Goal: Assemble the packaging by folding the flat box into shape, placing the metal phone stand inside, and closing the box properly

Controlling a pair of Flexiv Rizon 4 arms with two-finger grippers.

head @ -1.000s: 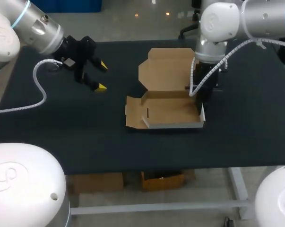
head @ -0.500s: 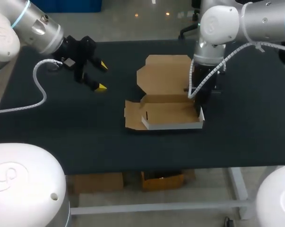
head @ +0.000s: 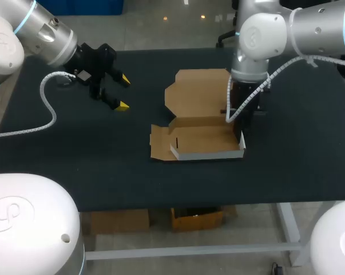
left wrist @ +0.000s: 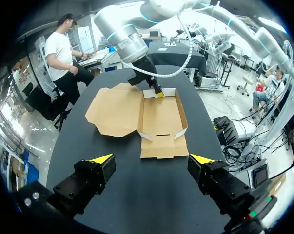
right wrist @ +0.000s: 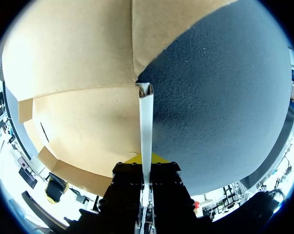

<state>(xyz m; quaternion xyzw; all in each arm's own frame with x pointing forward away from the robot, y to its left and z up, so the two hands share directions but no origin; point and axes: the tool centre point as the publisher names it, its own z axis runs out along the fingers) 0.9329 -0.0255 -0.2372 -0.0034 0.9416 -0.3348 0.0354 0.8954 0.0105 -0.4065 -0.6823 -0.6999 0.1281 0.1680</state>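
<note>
The brown cardboard box (head: 203, 139) lies open in the middle of the black table, its front wall white and upright, its lid (head: 198, 91) spread out behind it. My right gripper (head: 241, 129) comes down at the box's right end and is shut on the upright right side wall (right wrist: 146, 122), which runs straight between its fingers. The box floor (right wrist: 88, 126) lies to one side of that wall and bare table to the other. My left gripper (head: 123, 92) hangs open above the table well left of the box (left wrist: 159, 122), holding nothing. No metal phone stand shows in any view.
The left side flap (head: 159, 141) lies flat on the black table top (head: 75, 149). Bare table surrounds the box on the left, the front and the right.
My right arm has drawn the side wall a little left and toward the table's front, and the box and lid have shifted with it. The left arm has stayed still.
</note>
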